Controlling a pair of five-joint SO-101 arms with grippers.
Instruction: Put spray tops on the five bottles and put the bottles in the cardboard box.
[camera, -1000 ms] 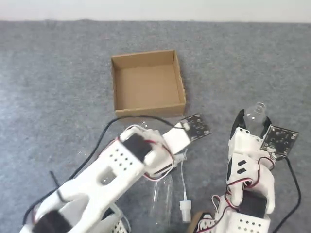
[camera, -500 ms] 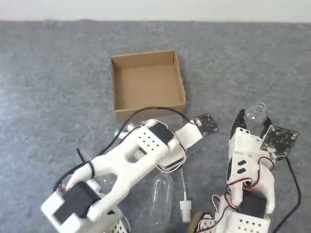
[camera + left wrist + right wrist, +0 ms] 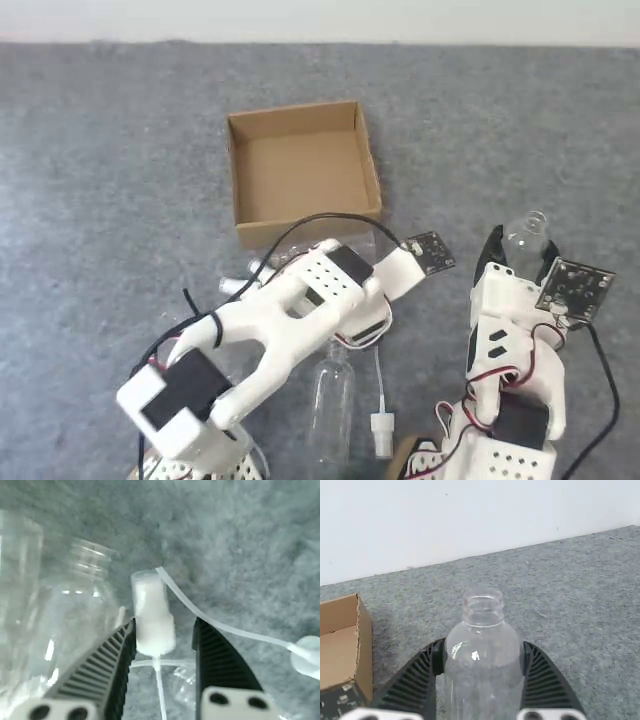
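the left tool [image 3: 164,627] is released, its jaws spread to either side of a white spray top [image 3: 150,615] that lies on the grey counter [image 3: 240,540]. one jaw sits right against the top's side and the other stands a little apart from it. the top's thin tube runs back between the jaws. just beside it lies a clear bottle [image 3: 85,595] with its threaded neck bare. a second tube [image 3: 225,627] crosses the counter to another white top [image 3: 307,652] at the view's edge

the right tool [image 3: 482,655] is clenched on an upright clear bottle [image 3: 482,630], both jaws pressed to its shoulders and its open neck standing above them. from above, this bottle [image 3: 525,232] is held near the counter's right side, well apart from the cardboard box [image 3: 308,226]

the box stands open-topped, its front wall just beyond the left arm's wrist. a lying bottle [image 3: 330,400] and a loose spray top [image 3: 382,430] rest between the two arms, near the front edge. more clear bottles [image 3: 245,282] peek out beside the left arm, partly hidden. grey counter stretches wide to the left and right of the box, and behind it up to the white wall
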